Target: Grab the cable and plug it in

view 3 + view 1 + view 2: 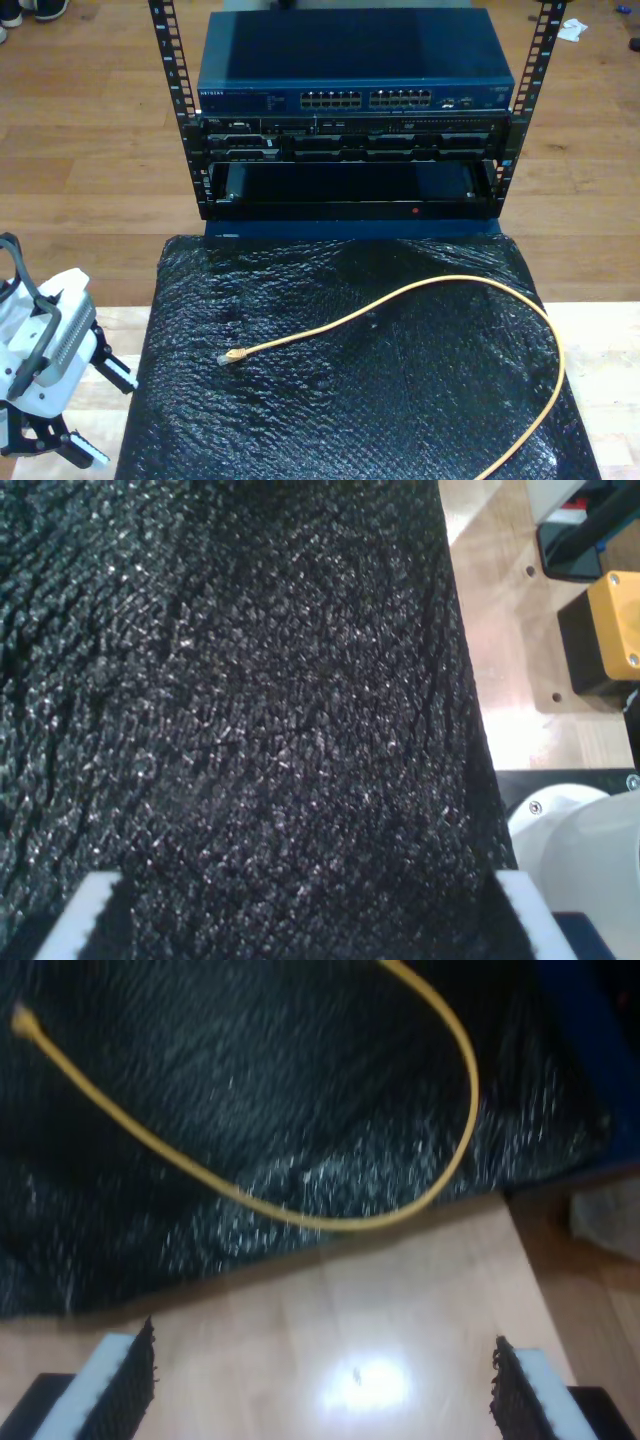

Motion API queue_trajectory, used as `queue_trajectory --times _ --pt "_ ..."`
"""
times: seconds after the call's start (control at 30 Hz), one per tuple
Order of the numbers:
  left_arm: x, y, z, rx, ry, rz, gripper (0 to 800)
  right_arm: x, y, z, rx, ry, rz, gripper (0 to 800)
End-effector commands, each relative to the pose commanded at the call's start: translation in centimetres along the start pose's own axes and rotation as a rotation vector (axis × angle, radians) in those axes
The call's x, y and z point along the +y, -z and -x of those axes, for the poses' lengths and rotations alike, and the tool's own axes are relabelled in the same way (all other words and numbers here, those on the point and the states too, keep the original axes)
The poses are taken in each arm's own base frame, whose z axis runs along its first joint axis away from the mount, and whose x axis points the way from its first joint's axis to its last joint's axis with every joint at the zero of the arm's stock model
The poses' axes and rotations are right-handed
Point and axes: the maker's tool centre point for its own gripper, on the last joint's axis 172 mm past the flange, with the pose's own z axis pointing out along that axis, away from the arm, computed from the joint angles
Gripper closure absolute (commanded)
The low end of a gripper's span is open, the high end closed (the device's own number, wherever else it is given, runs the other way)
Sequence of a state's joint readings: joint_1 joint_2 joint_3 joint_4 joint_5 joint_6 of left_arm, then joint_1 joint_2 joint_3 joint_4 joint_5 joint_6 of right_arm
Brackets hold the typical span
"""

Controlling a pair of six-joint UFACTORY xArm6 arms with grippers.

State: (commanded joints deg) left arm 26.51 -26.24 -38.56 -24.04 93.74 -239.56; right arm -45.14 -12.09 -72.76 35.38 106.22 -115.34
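Wooden flooring (90,150) is stretching behind a black equipment rack (350,180) at the far side of the exterior view. A dark blue network switch (350,60) is sitting on top of the rack, with a row of ports (368,100) facing the camera.

In front of the rack, a black textured mat (400,420) is covering most of a pale wooden table (605,350). A white arm (45,370) is hanging over the table just off the mat's edge, at the exterior view's lower left. It is my left arm.

The cable (400,295) is lying loose on the mat, held by nothing. It is running from near the mat's middle-left in the exterior view, curving toward the rack, then bending round close to the mat's right edge and down to the bottom edge of that view.

My first gripper (310,920) is hovering over the mat (250,730) with its fingers spread wide and nothing between them. A yellow box (615,620) is sitting on the wood beyond the mat.

My second gripper (320,1390) is standing open too, empty, over bare table (350,1300). The cable's bend (340,1222) is lying on the mat (250,1080) just past the table strip, well apart from the pads.

The cable's small plug (231,356) is resting on the mat, plugged into nothing; it is showing blurred in the second wrist view (22,1022).
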Motion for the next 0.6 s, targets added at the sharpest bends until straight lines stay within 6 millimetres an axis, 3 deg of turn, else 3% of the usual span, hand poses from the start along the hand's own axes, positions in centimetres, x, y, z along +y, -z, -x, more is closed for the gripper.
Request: queue_trajectory --times 0.4,0.6 --pt "-1.0 -1.1 1.2 0.001 0.024 -0.004 0 1.4 -5.7 -6.8 -0.059 0.101 -0.076 0" --pt "-1.5 -1.0 0.8 0.019 0.028 -0.019 0 1.3 -9.0 -11.0 -0.086 0.165 -0.105 0"
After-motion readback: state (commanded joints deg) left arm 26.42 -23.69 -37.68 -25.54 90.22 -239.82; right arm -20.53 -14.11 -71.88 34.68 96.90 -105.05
